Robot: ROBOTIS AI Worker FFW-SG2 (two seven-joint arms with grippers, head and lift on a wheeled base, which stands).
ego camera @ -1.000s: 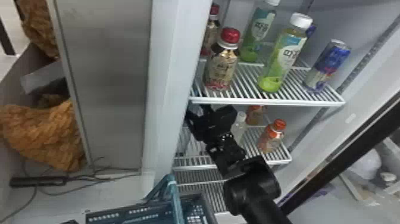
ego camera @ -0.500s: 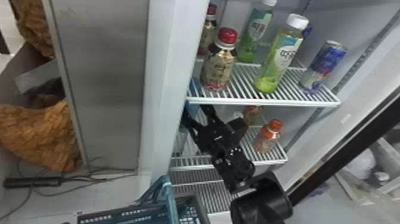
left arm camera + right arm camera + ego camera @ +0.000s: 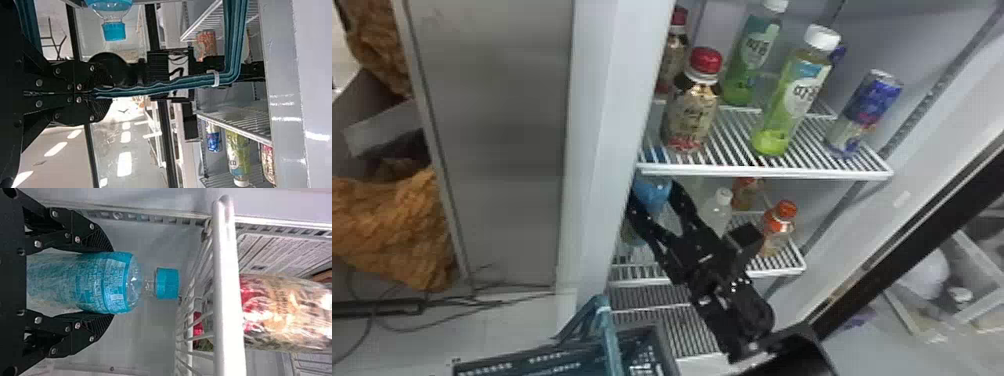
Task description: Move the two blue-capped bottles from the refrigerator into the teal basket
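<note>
Blue-labelled, a clear plastic bottle with a blue cap (image 3: 102, 283) stands upright in the refrigerator, beneath the upper white wire shelf (image 3: 762, 172), with the right gripper (image 3: 654, 192) closed around its body. From that bottle in the head view, a red-capped bottle (image 3: 691, 116) is at one o'clock on the upper shelf, and the teal plastic basket (image 3: 507, 362) at seven. The left gripper (image 3: 94, 94) is clamped on the basket's teal handle (image 3: 156, 90). Near it is another blue-capped bottle (image 3: 113, 30); whether it sits inside the basket, I cannot tell.
</note>
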